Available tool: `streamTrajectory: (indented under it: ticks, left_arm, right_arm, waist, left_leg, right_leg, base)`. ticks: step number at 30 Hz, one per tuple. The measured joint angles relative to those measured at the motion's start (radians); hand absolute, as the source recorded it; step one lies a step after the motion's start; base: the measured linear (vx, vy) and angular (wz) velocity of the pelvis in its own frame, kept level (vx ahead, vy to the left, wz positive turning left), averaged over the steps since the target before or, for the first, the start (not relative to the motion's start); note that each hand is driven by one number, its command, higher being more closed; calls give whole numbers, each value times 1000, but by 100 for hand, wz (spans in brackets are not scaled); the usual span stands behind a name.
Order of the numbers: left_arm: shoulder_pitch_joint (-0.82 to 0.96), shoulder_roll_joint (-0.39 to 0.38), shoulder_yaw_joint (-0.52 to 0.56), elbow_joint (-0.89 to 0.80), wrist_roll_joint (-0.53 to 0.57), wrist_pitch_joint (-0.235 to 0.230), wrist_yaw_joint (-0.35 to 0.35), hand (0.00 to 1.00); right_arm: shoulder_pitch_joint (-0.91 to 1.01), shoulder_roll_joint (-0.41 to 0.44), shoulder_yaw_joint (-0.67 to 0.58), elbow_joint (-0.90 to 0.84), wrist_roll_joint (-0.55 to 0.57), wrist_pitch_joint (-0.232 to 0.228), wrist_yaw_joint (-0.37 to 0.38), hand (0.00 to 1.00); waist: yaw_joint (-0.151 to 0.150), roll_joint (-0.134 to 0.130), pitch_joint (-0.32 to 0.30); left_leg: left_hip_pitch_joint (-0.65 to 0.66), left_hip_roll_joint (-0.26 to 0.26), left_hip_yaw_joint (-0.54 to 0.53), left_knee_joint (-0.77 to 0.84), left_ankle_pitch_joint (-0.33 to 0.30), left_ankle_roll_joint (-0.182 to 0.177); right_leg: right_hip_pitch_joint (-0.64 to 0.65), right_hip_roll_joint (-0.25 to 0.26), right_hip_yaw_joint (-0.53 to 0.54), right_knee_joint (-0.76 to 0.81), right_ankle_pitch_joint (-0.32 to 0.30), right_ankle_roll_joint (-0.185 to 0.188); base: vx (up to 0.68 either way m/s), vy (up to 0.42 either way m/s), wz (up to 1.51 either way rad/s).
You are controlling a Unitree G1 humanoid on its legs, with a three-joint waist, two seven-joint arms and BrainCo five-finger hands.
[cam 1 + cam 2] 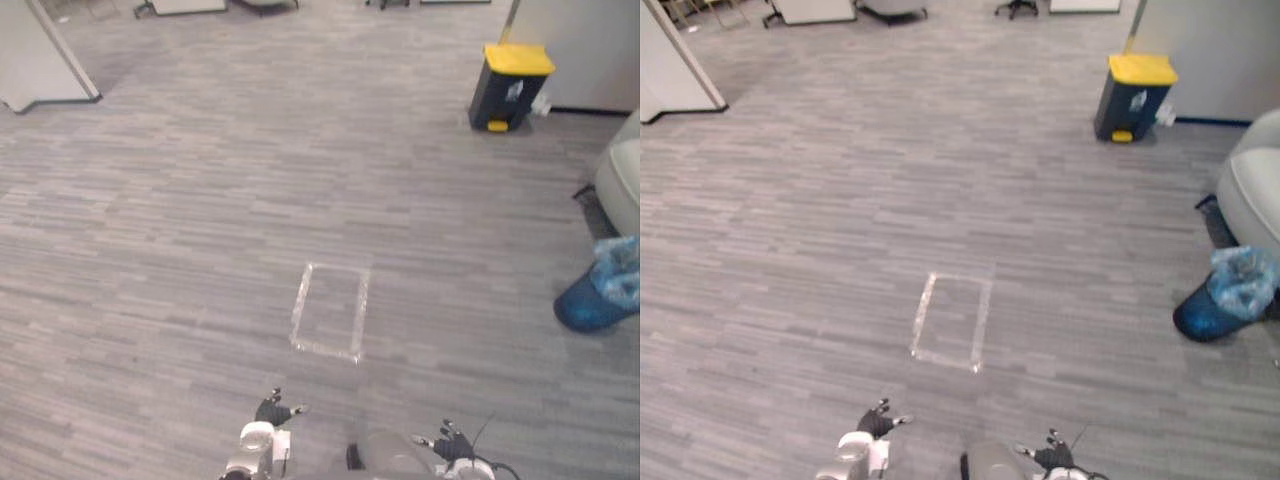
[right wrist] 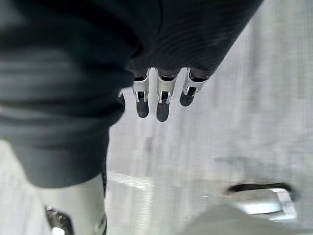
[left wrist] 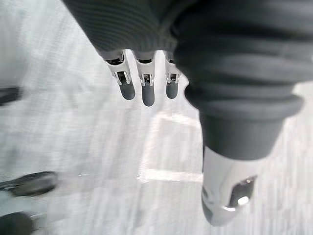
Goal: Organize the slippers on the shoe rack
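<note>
Ahead of you, slippers and shoe rack: you cannot tell where they are from this stance, and neither hand carries one.
Left hand (image 1: 272,411): low at the near edge of the head views, fingers (image 3: 146,93) straight and side by side, thumb apart, holding nothing.
Right hand (image 1: 452,440): low on the other side, fingers (image 2: 162,106) likewise straight and together, empty.
Floor (image 1: 200,200): grey planks, with a taped rectangle (image 1: 300,306) just ahead of the hands.
Further out: a yellow-lidded bin (image 1: 510,88) by the far wall, and a blue-bagged bin (image 1: 598,297) at your right.
Step in hand: by my reading, the search; no picking has begun.
Next move: turn or walk until rack and slippers come into sight, keeping both hands relaxed for the first pick.
</note>
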Motion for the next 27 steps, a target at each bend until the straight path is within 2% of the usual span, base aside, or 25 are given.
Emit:
streamTrajectory:
  ticks: [1, 2, 3, 4, 5, 6, 7, 8, 9, 10, 11, 12, 13, 14, 15, 16, 17, 18, 19, 20, 22, 23, 24, 26, 27]
  left_arm:
    - [0, 1, 1, -6, 0, 0, 1, 0]
    - [1, 1, 10, -10, -1, -4, 2, 0]
    - [1, 3, 15, -15, -1, -7, 2, 0]
    - [0, 3, 16, -14, -1, -8, 2, 0]
    - [-2, 1, 8, -9, -1, -10, 3, 0]
    - [-2, 1, -26, -1, -1, -12, 4, 0]
    - [-2, 3, -55, 14, -2, -12, 5, 0]
    - [-2, 4, -60, 16, -2, -12, 5, 0]
    - [-11, 26, -75, 40, -2, -10, 6, 0]
    - [-12, 31, -80, 44, -2, -10, 6, 0]
    - [-13, 38, -82, 53, -2, -12, 5, 0]
    - [-16, 43, -82, 53, 0, -4, 4, 0]
    - [-18, 46, -84, 52, -1, -3, 5, 0]
    - [-17, 47, -88, 54, -1, -2, 7, 0]
    - [-17, 47, -90, 54, -1, 0, 8, 0]
    - [-19, 37, -102, 55, -2, 4, 15, 0]
    - [-23, 33, -103, 57, -2, 6, 15, 0]
    - [-45, 26, -113, 70, -3, 10, 16, 0]
    - [-65, 28, -115, 74, -8, 11, 15, 0]
    - [-72, 27, -114, 74, -10, 10, 15, 0]
    - [-99, 24, -114, 74, -17, 8, 14, 0]
    - [-103, 25, -118, 74, -17, 7, 11, 0]
    - [-110, 10, -125, 104, -16, 8, 2, 0]
    - [-103, 3, -130, 113, -12, 10, -14, 0]
    - [-93, 2, -129, 113, -6, 12, -15, 0]
  right_arm:
    - [-2, 0, -1, 1, 0, 1, 0, 0]
    - [-13, 8, -8, 3, 0, 3, 1, 0]
    - [-15, 20, -13, 3, 0, 5, 0, 0]
    - [-16, 24, -15, 3, 0, 5, 0, 0]
    - [-15, 26, -24, 6, 0, 5, 1, 0]
    - [-12, 15, -39, 10, -1, 5, 1, 0]
    - [-8, 0, -38, 22, -2, 5, 1, 0]
    - [-11, -1, -39, 32, -2, 6, 1, 0]
    - [-12, 22, -40, 55, -2, 12, 0, 0]
    - [-8, 28, -40, 57, -2, 13, 1, 0]
    - [5, 43, -48, 58, -1, 15, 2, 0]
    - [10, 57, -51, 57, -1, 19, 3, 0]
    - [12, 56, -51, 51, -2, 21, 6, 0]
    - [9, 53, -51, 45, -2, 20, 7, 0]
    - [5, 52, -51, 38, -1, 17, 7, 0]
    - [-3, 46, -52, 2, 1, 12, 10, 0]
    - [-5, 44, -53, -5, 2, 8, 11, 0]
    - [-13, 36, -53, -32, 3, -2, 14, 0]
    - [-15, 39, -55, -40, 3, -8, 17, 0]
    - [-15, 43, -60, -41, 3, -8, 18, 0]
    - [-15, 60, -85, -36, 3, -8, 18, 0]
    - [-13, 67, -82, -30, 2, -8, 16, 0]
    - [-21, 61, -90, -19, 23, -8, 19, 0]
    - [-22, 57, -97, -19, 33, -8, 17, 0]
    - [-22, 60, -114, -23, 37, -6, 11, 0]
  waist:
    - [4, 0, 0]
    - [19, -4, 2]
    - [24, -14, 5]
    - [23, -16, 6]
    - [20, -13, 2]
    - [22, 16, -10]
    - [27, 41, -26]
    - [30, 46, -35]
    - [14, -4, -70]
    - [10, -16, -73]
    - [8, -44, -79]
    - [8, -76, -74]
    - [11, -78, -68]
    - [13, -67, -62]
    - [15, -62, -59]
    - [18, -43, -50]
    - [18, -28, -45]
    - [15, 8, -26]
    - [9, 23, -27]
    - [8, 20, -28]
    - [4, 4, -37]
    - [1, -21, -44]
    - [-5, -10, -37]
    - [-12, 10, -48]
    - [-16, 14, -34]
  left_leg:
    - [-14, 2, 16, -22, -12, 15]
    - [-43, -1, 69, -125, -58, 54]
    - [-63, -38, 90, -303, -72, 70]
    - [-69, -58, 87, -379, -71, 70]
    - [-87, -130, 1, -644, -40, 58]
    - [-119, -165, -146, -837, 10, 31]
    - [-158, -167, -233, -857, 95, 31]
    - [-158, -174, -242, -847, 133, 36]
    - [-148, -218, -219, -833, 112, 79]
    - [-143, -227, -211, -829, 107, 85]
    - [-131, -253, -184, -821, 92, 102]
    - [-71, -289, -139, -821, 69, 126]
    - [-3, -297, -119, -855, 58, 143]
    - [28, -299, -114, -874, 53, 148]
    - [63, -299, -109, -893, 50, 151]
    - [164, -289, -86, -950, 43, 159]
    - [189, -280, -80, -964, 40, 160]
    - [269, -248, -62, -1006, 31, 174]
    - [301, -229, -44, -1007, 31, 174]
    - [309, -225, -42, -1007, 31, 174]
    - [342, -212, -42, -1006, 10, 146]
    - [356, -224, -42, -1007, -16, 109]
    - [406, -211, -49, -1027, -43, 76]
    - [398, -191, -47, -987, -37, 74]
    - [349, -145, -48, -792, -30, 33]
  right_leg:
    - [18, -2, 19, -14, 1, 1]
    - [70, -17, 78, -48, 0, 5]
    - [120, -49, 121, -76, -11, 25]
    - [134, -59, 131, -82, -14, 32]
    - [153, -83, 162, -87, -23, 48]
    - [164, -75, 195, -89, -28, 56]
    - [168, -62, 230, -76, -41, 78]
    - [169, -66, 246, -66, -45, 84]
    - [148, -117, 262, -10, -31, 92]
    - [139, -125, 266, 10, -22, 99]
    - [117, -142, 287, 74, 4, 103]
    - [78, -144, 307, 237, 105, 146]
    - [11, -121, 305, 410, 213, 232]
    - [-27, -112, 300, 497, 241, 273]
    - [-70, -100, 285, 575, 223, 274]
    - [-205, -83, 185, 723, 107, 189]
    - [-227, -74, 159, 733, 83, 164]
    - [-289, -29, 85, 702, 11, 108]
    - [-345, -4, 32, 610, -25, 104]
    - [-358, -3, 14, 579, -29, 103]
    - [-410, -7, -49, 367, -10, 113]
    - [-404, -32, -51, 194, 69, 132]
    - [-389, -21, -81, 206, 107, 66]
    - [-378, -8, -87, 207, 70, 68]
    - [-297, 1, -95, 159, 69, 46]
  base:
    - [495, 100, -120]
    - [510, 147, -124]
    - [519, 177, -124]
    - [516, 218, -111]
    - [659, 323, -108]
    - [842, 451, -143]
    - [640, 356, -118]
    - [717, 409, -83]
    - [427, 234, -35]
    - [680, 363, -16]
    - [610, 302, -11]
    - [810, 378, -37]
    - [652, 281, -51]
    - [379, 131, -56]
    - [385, 109, -82]
    - [355, 96, -77]
    - [415, 101, -90]
    - [352, 46, -42]
    - [286, 27, -31]
    - [376, -59, 2]
    - [344, -103, 17]
    - [373, -165, 21]
    - [378, -170, 16]
    - [433, -216, 12]
    - [351, -190, 17]
